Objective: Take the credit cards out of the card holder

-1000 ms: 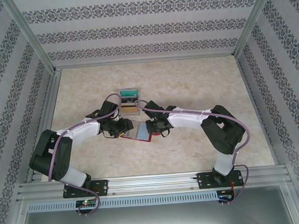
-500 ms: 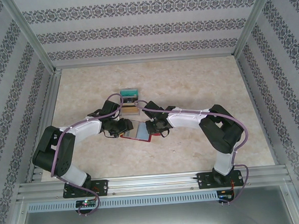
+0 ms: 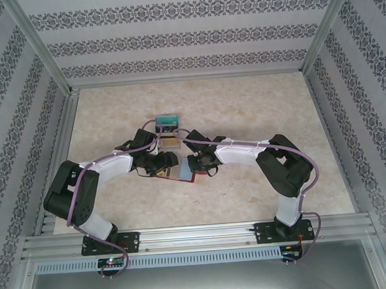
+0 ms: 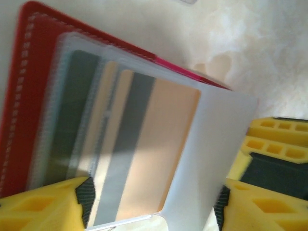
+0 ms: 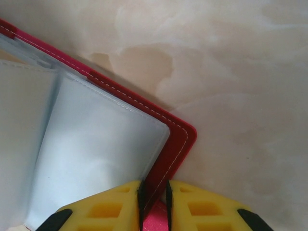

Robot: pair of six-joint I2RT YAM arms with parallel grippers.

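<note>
You find the card holder (image 3: 180, 173) lying open mid-table (image 3: 256, 108). Its stitched red cover encloses frosted plastic sleeves (image 4: 216, 144), with a tan, grey-striped card (image 4: 144, 144) inside. The left gripper (image 4: 154, 204) holds its jaws apart astride the sleeves; the right gripper (image 5: 154, 204) clamps the cover's rounded right corner.

Your right gripper (image 5: 154, 195), at six o'clock, pinches the open red card holder's (image 5: 103, 139) corner; marbled tabletop (image 5: 231, 72) toward one o'clock.

card holder (image 3: 182, 174) on table (image 3: 257, 114), stack (image 3: 166, 124) behind
</note>
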